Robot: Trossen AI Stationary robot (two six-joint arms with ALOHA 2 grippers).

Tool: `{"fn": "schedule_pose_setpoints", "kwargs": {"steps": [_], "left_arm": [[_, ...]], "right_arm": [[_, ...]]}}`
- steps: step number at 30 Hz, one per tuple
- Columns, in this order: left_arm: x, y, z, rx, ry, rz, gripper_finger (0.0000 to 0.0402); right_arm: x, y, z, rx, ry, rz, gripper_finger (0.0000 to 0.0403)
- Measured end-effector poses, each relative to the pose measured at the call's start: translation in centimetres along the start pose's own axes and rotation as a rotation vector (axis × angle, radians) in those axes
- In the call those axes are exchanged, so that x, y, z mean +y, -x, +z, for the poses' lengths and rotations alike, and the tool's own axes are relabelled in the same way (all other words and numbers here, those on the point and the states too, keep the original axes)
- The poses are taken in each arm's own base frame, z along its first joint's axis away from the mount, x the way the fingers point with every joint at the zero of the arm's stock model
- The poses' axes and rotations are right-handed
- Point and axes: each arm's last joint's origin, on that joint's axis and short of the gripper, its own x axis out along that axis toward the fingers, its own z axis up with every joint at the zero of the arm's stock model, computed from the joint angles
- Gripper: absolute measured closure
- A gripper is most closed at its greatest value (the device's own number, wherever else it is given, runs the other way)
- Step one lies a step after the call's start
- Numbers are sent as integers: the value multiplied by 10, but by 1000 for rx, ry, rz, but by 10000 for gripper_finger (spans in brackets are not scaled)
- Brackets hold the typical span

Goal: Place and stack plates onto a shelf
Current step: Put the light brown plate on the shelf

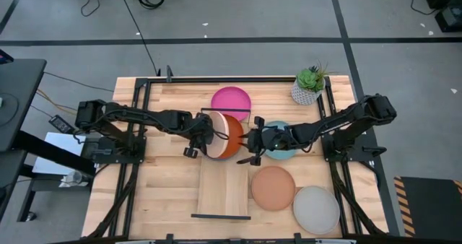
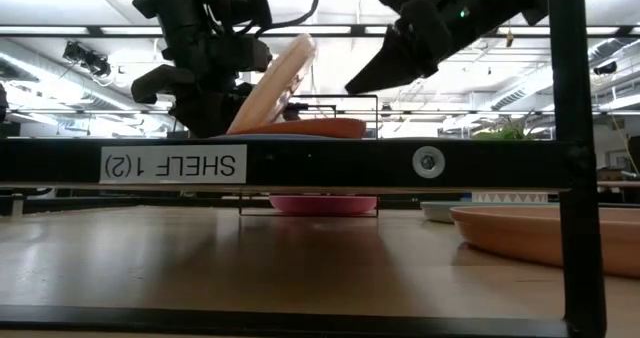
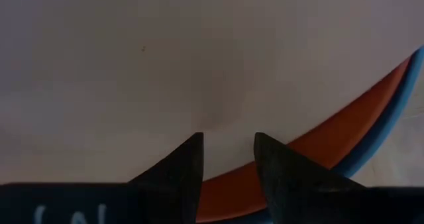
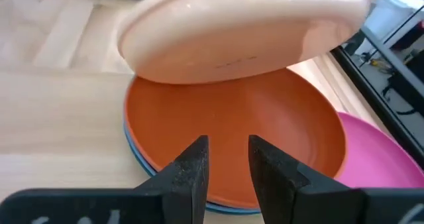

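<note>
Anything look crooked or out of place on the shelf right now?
Yes: the cream-pink plate stands steeply tilted over the orange-red plate on the stack, at the left gripper, not lying flat. Nothing else looks odd.

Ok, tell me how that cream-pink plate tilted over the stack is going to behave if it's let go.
The cream-pink plate looks rigid: it holds its round shape while tilted, so it shouldn't flex. Leaning steeply over the orange-red plate, it would probably drop flat onto it, perhaps off-centre. Its smooth surface suggests it could slide. The left hand sits at its edge; the right hand is beside the stack.
</note>
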Motion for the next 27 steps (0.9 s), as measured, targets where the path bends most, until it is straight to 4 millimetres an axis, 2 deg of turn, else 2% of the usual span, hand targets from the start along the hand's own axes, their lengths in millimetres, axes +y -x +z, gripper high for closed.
{"fn": "schedule_pose_setpoints", "kwargs": {"steps": [9,13,22,27], "left_arm": [[1,0,4,-40,-7,16,260],[-1,0,7,-60,-28,15,260],[-4,3,19,-185,-17,8,260],[-6,19,27,-293,-8,36,240]], "right_arm": [[6,-38,-21,2,85,-15,291],[7,-47,-29,31,68,-21,291],[11,-44,-25,-4,48,-14,291],[11,-44,-26,5,44,-34,291]]}}
